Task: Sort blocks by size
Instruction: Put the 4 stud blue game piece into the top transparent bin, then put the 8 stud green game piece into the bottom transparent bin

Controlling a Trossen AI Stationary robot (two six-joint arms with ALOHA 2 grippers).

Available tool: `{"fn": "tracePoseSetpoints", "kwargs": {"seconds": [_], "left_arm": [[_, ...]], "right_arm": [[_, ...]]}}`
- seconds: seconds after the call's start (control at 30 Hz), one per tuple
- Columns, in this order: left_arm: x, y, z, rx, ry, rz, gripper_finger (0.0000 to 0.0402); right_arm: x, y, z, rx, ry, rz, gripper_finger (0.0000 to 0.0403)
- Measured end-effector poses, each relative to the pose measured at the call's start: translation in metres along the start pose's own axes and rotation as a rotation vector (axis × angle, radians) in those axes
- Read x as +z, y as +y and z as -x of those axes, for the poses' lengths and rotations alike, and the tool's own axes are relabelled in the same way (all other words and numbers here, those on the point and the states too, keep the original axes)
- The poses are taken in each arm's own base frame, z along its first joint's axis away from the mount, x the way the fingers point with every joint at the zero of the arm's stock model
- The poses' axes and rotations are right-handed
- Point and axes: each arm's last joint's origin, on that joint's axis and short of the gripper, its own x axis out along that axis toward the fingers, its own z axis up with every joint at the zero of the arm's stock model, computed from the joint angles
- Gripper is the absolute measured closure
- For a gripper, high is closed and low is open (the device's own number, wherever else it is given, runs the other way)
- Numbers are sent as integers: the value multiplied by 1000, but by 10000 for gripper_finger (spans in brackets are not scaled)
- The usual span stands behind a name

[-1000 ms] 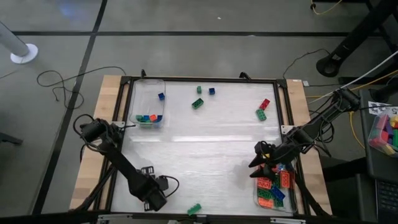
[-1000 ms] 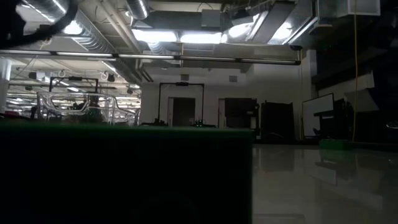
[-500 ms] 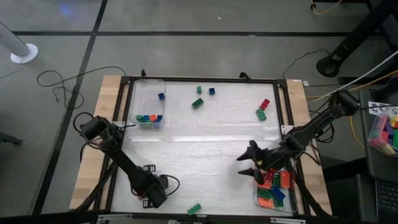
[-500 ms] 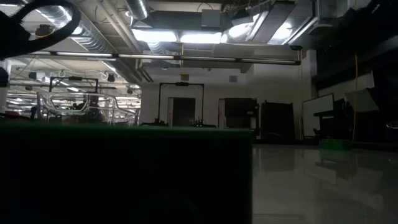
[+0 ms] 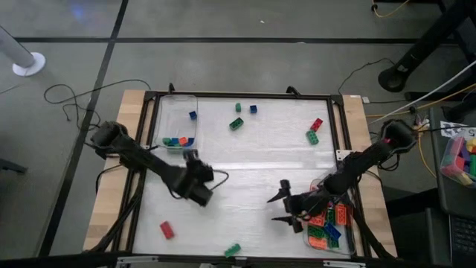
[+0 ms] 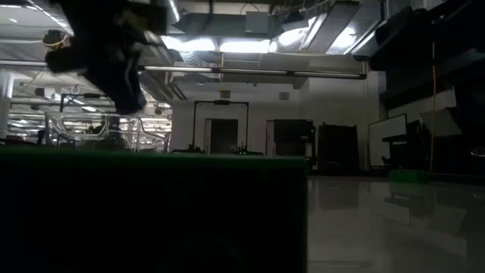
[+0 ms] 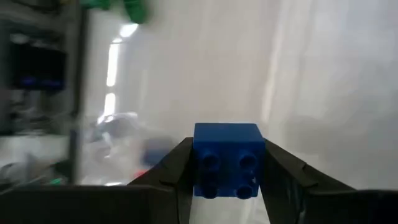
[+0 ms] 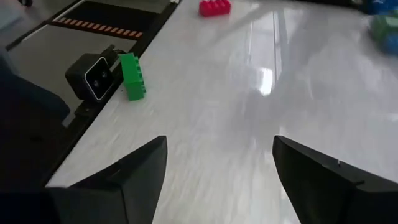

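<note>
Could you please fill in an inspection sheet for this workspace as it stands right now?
Surface: white table, glossy, framed by dark rails.
Job's things: small blocks in left bin; longer blocks in right bin; loose blocks along the far edge, red block and green block near the front edge.
Clutter: nothing seen on the table.
Grippers: left gripper holds a blue block above the table; right gripper open, empty, beside the right bin.
Cables: black cable looped on the floor.
Surroundings: tub of bright blocks off the right side.
</note>
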Motion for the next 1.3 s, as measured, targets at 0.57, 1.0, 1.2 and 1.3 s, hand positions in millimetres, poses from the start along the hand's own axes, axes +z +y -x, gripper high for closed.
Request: {"fn": "tracePoseSetpoints", "kwargs": {"seconds": [0.57, 1.0, 1.2, 1.3], "left_arm": [[-22, 161, -23, 393, 116, 444, 255], [-55, 208, -83, 268, 424, 771, 182], [-54, 216, -91, 194, 407, 852, 172], [-49, 216, -92, 145, 366, 847, 172]], "right_arm": [[-19, -16, -59, 45, -104, 72, 114], [-2, -12, -69, 104, -133, 101, 114], [-8, -9, -85, 101, -94, 117, 114], [-14, -5, -102, 100, -66, 124, 114]]}}
